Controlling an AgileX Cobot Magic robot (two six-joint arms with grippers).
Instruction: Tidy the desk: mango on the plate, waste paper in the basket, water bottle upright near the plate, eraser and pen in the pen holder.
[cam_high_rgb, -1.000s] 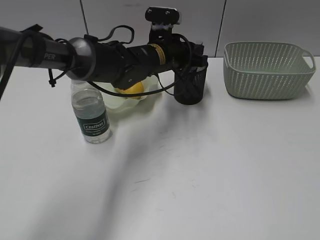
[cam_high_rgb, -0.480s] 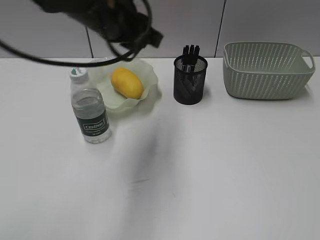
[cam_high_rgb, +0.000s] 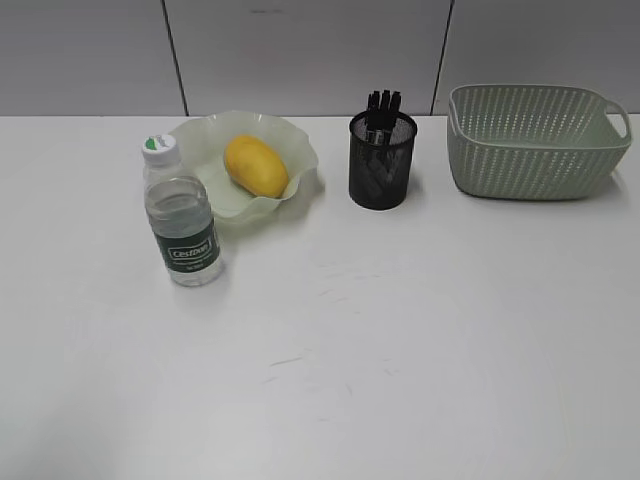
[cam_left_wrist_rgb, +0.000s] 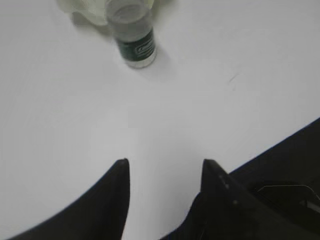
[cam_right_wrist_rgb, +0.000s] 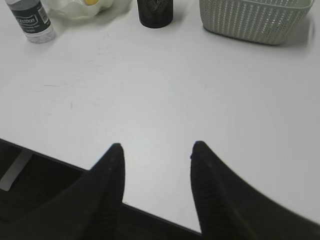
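Both hands hang apart and empty over bare desk: the left hand has the bottle upright ahead of it, the right hand has the holder and basket far ahead. With the mango on the plate, the tidying looks done; best keep both arms clear. Only the exterior view shows pens in the holder; whether paper lies in the basket is hidden.

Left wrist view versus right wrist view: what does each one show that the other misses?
Only the left wrist view shows the left gripper, open and empty. Only the right wrist view shows the right gripper, also open and empty, plus the pen holder, the basket and the mango. Both show the water bottle, the plate and the desk.
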